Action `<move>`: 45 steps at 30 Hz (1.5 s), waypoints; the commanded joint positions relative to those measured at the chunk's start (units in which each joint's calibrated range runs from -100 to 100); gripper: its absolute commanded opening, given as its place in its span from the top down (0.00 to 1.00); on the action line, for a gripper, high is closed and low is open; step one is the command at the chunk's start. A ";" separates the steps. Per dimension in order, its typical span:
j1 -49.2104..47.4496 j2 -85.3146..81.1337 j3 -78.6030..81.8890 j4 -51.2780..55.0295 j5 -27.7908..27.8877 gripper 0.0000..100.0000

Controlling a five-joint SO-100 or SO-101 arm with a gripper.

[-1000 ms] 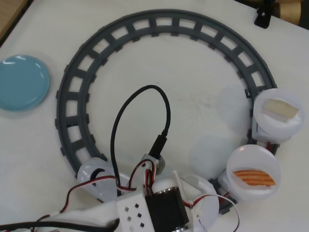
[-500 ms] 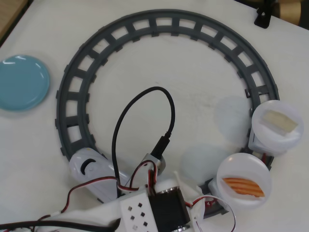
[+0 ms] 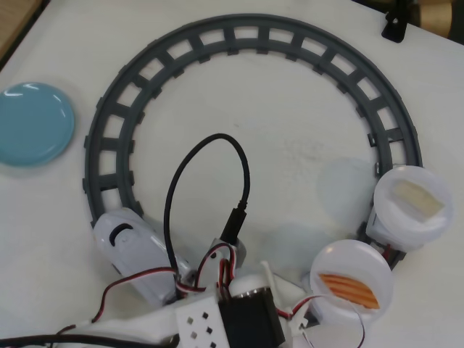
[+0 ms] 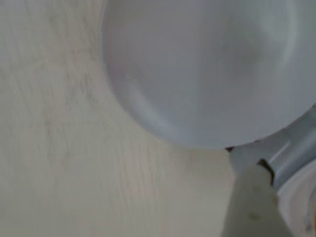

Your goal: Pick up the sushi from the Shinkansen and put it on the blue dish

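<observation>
From my seat, the overhead view shows the train (image 3: 129,246) sitting on the near-left bend of the grey track (image 3: 246,32), its rounded nose pointing up the left side. It has crept clockwise since the picture a second ago, when its nose was lower and further right, half under the arm.

The cars have followed. The white plate (image 3: 351,281) carrying the sushi (image 3: 350,288) now sits at the near right, lower and further left than before, close to the arm's white body (image 3: 217,322). The sushi lies flat on that plate, orange with pale stripes. The second white plate (image 3: 413,206), with the cream piece (image 3: 418,199) on it, has slid down the right side of the track to just above the first.

The blue dish (image 3: 35,123) rests on the table (image 3: 290,145) at the far left, outside the track and well apart from the sushi, unchanged.

The wrist view is blurred: a round white plate (image 4: 207,69) fills its upper right over the pale table. I cannot tell whether the gripper is spread or clenched; nothing shows in it.
</observation>
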 commanded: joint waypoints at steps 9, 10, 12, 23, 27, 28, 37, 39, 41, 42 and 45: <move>0.80 -0.35 -3.30 -0.53 2.02 0.65; 0.80 -0.35 -3.30 -1.29 2.02 0.65; 0.89 -0.27 -3.21 -2.91 2.02 0.65; 3.26 9.19 -4.56 -7.58 0.24 0.65; 3.35 10.85 -6.27 -8.60 0.14 0.65; 3.35 10.85 -6.81 -8.51 0.14 0.65; 3.09 11.34 -8.17 -8.09 0.29 0.66; 3.09 11.43 -7.90 -8.09 0.29 0.66; 3.09 11.43 -7.81 -8.09 0.24 0.66; 3.09 11.43 -7.81 -8.09 0.24 0.66; 3.09 11.43 -7.72 -8.00 0.24 0.66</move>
